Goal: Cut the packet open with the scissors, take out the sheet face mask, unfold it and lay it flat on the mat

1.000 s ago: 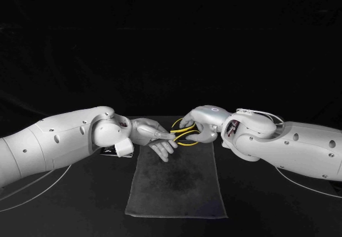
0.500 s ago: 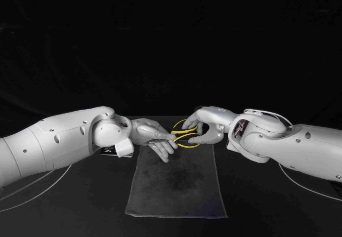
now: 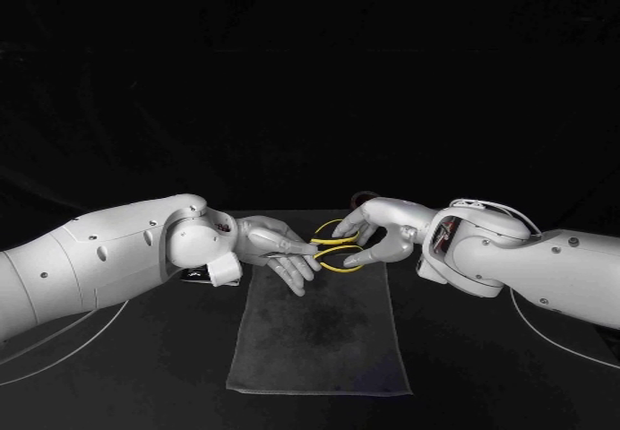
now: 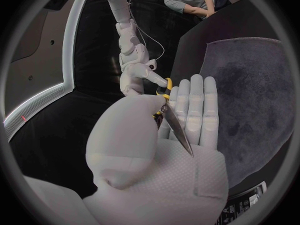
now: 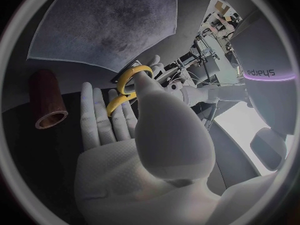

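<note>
Head view: I see left hand [image 3: 278, 244] pinching the scissors [image 4: 177, 130] blades, right hand [image 3: 382, 228] letting go of the yellow handles, mat [image 3: 321, 340] under the fingers, brown tube [image 5: 50, 102] beside the right fingers [image 5: 94, 115].

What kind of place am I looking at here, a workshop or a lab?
Probably a robotics lab test bench: a black table, a grey mat laid as work area, and white robot arms whose left hand and right hand meet at yellow-handled scissors.
</note>
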